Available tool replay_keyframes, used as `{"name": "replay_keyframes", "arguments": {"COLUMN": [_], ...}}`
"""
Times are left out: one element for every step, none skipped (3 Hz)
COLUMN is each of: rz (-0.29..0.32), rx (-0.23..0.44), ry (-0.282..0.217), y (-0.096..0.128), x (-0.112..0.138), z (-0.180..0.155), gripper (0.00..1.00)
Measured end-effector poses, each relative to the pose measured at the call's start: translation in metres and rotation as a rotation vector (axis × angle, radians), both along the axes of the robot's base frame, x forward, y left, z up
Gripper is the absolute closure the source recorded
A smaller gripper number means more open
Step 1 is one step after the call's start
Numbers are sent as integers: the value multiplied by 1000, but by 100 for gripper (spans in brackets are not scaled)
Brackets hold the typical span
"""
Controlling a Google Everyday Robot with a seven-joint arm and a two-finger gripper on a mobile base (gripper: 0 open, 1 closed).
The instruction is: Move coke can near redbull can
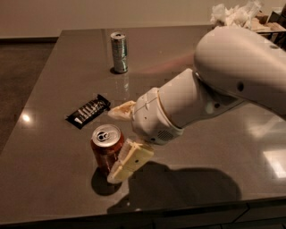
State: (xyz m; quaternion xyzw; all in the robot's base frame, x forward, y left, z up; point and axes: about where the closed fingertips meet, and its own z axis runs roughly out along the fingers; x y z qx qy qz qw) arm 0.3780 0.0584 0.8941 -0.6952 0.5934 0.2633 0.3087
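Note:
The coke can (105, 150) is red-orange with a silver top and stands upright near the table's front edge. The redbull can (119, 52) is slim and silver and stands upright at the back of the table, well apart from it. My gripper (112, 145) is open and straddles the coke can. One finger (121, 110) reaches behind the can. The other finger (129, 161) lies against its front right side. The white arm comes in from the right.
A black candy bar (88, 110) lies left of the gripper, just behind the coke can. Crumpled white tissue (236, 13) sits at the back right corner. The dark table (53, 188) has its front edge close below the coke can.

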Motion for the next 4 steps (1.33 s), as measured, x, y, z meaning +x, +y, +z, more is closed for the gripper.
{"name": "replay_keyframes", "arguments": {"rz": [14,3,-67,-196], "rx": [23,41,54,67], "ry": [19,34,19,-15], "y": [9,9,-10,-40], "x": [-2,1,18,51], "z": [3,9,26,51], "gripper": [42,65,88,100]}}
